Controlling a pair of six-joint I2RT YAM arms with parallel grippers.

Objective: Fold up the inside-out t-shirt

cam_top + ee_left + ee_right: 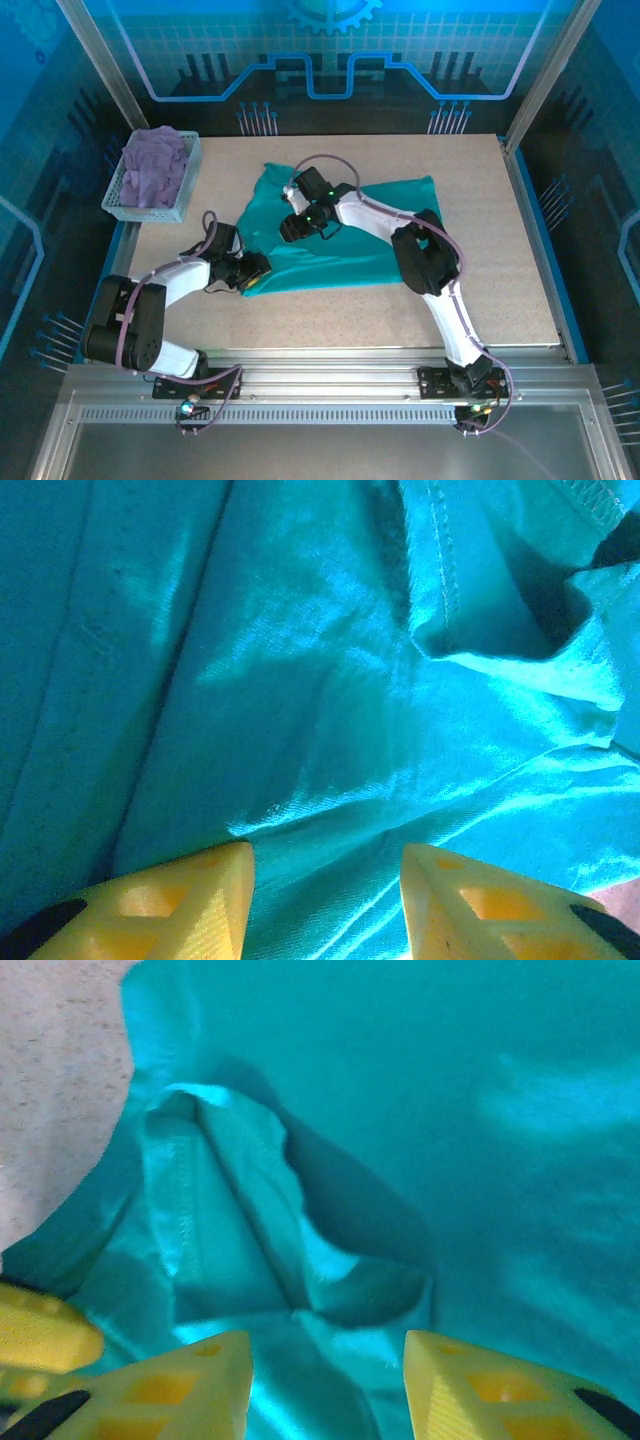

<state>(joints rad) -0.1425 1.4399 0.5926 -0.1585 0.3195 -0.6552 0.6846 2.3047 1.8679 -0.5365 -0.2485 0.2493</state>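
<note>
Nearest, the left gripper sits low at the near-left corner of the inside-out t-shirt, which lies spread across the middle of the worktop; its yellow fingers stand apart with smooth teal cloth under the gap, pinching nothing that I can see; a little farther in, the right gripper hovers over the shirt's left side, its own pair likewise spread, straddling a puckered flap with a stitched hem just beside bare worktop; the step in hand looks like taking hold along the left edge for a fold across; to do it well, each pair should sink until both tips press cloth and close on the hem itself, not on a loose single layer; the two should then lift together and level, so the edge travels straight and drags no wrinkles; farthest off, at the far-left corner, a basket holds a lavender garment, well apart.
</note>
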